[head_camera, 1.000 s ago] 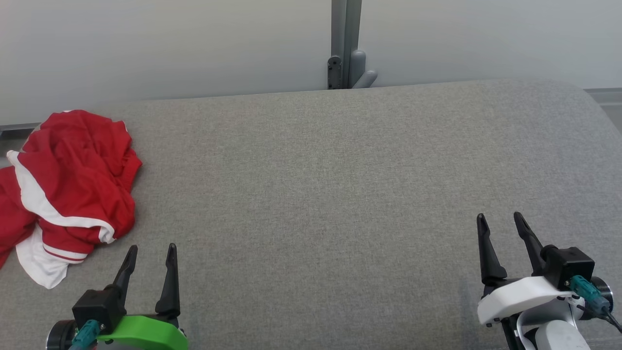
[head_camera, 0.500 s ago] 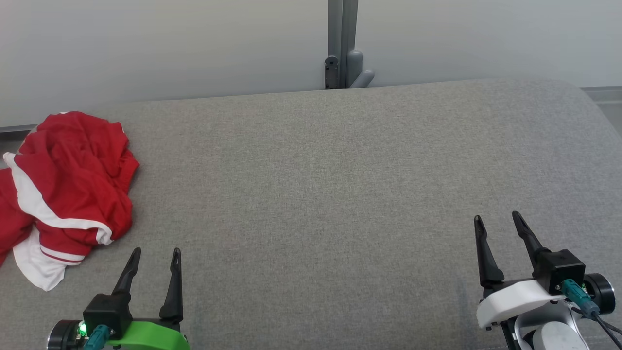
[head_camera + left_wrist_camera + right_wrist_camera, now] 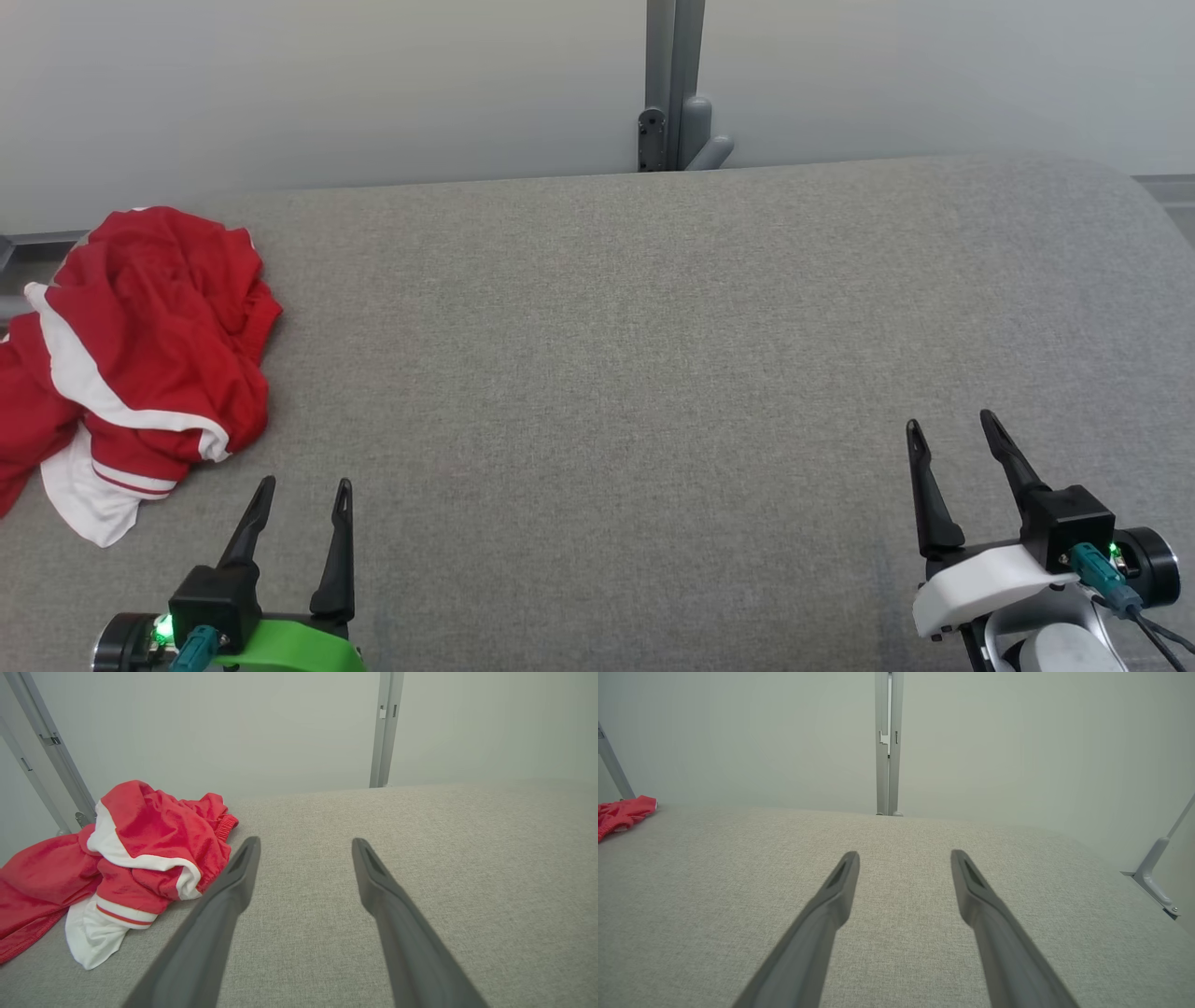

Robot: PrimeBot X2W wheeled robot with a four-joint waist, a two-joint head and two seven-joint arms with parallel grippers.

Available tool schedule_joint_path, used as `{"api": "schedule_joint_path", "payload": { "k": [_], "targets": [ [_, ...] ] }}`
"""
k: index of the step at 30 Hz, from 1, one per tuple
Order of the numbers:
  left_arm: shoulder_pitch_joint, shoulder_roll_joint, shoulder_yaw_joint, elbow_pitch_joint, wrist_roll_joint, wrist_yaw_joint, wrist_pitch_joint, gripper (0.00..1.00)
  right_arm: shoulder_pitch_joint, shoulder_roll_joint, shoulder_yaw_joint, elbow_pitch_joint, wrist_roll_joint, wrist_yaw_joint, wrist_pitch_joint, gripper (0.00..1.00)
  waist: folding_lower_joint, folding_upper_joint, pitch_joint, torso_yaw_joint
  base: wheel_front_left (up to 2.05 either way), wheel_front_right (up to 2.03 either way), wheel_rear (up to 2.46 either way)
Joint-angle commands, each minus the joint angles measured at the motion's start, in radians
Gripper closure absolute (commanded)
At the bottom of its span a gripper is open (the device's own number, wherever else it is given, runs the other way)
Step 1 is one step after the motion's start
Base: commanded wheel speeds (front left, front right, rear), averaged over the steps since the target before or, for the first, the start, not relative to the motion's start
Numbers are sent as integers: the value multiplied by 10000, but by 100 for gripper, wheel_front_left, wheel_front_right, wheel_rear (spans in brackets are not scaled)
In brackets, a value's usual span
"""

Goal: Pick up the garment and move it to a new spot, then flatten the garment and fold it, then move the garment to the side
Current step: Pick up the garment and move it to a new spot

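The left gripper (image 3: 306,483) has its two dark fingers spread wide. It holds nothing and touches nothing. It hangs over the grey cloth table (image 3: 607,355) at the near left.

The right gripper (image 3: 949,420) is spread wide too. It holds nothing, and it hangs over the near right of the table, well apart from the left one.

The garment (image 3: 159,345) is red with white bands. It lies in a crumpled heap at the left side of the table, near the left gripper but not touching it.
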Motion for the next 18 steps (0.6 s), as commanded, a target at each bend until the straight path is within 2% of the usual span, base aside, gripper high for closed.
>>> {"api": "schedule_joint_path", "payload": {
  "k": [1, 9, 18],
  "targets": [
    [94, 47, 10, 13, 10, -27, -37, 0, 93, 2, -2, -33, 18, 1, -36, 0, 0, 0, 1, 69, 0, 0, 0],
    [-211, 5, -160, 100, -96, -27, -34, 0, 321, 13, -34, -68, 148, -1, -34, 0, 0, 0, -52, 1015, 0, 0, 0],
    [29, 161, 416, 127, -351, -24, -24, 0, 135, 34, 636, 36, 253, -1, -34, 0, 0, 0, -136, 3000, 0, 0, 0]
  ]
}}
